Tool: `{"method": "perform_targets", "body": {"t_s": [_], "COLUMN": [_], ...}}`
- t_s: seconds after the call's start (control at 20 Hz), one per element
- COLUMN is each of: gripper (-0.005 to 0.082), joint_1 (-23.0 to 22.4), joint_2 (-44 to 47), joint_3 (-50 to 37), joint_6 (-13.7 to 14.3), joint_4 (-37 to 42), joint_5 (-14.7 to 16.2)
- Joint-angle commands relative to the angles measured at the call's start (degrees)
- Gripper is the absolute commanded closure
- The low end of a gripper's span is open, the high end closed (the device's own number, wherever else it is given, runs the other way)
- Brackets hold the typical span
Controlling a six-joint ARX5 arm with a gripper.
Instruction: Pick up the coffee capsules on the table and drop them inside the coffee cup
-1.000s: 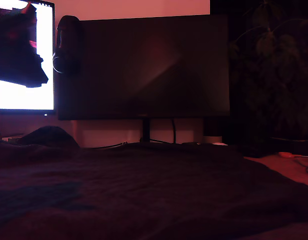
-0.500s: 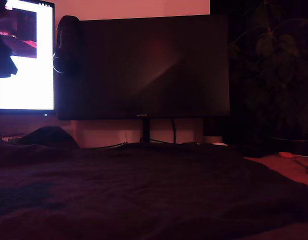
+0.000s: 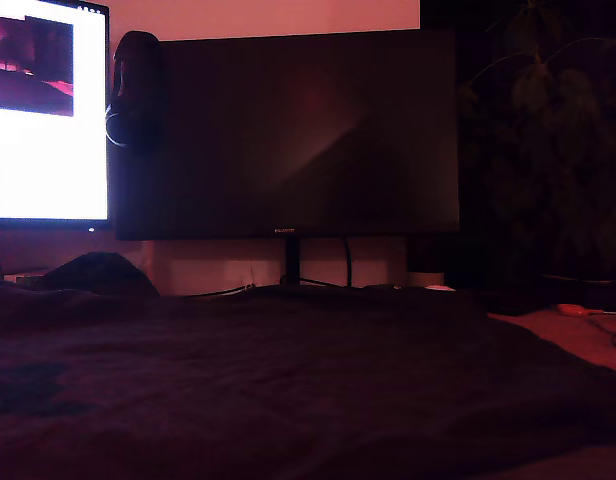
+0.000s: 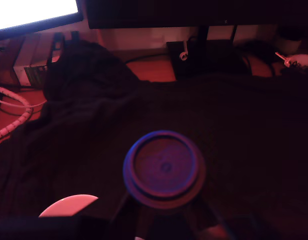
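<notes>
Dark-blue, rim facing your wrist camera, the coffee capsule (image 4: 164, 167) fills the lower centre of that frame, clamped between the gripper (image 4: 161, 212) fingers over the dark cloth (image 4: 254, 130). In the exterior view you see no arm, only a lit screen (image 3: 48, 120) upper left and a dark monitor (image 3: 288, 130) at centre.

The gripper (image 4: 164, 227) clasps the coffee capsule (image 4: 164, 167), its round rim facing the camera, above a dark cloth (image 4: 244, 130). A pale curved object (image 4: 69, 205) shows beside the gripper.
</notes>
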Motion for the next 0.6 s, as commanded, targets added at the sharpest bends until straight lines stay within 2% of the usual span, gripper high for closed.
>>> {"method": "perform_targets", "body": {"t_s": [0.0,0.4,0.55], "gripper": [0.0592,0.0592,0.0592], "joint_1": [0.22,0.22,0.22], "joint_2": [-0.98,-1.22,-1.25], "joint_3": [-0.94,-0.94,-0.94], "joint_6": [-0.20,-3.30,-4.15], "joint_4": [-0.31,-5.51,-8.13], "joint_5": [-0.13,-0.42,-1.49]}}
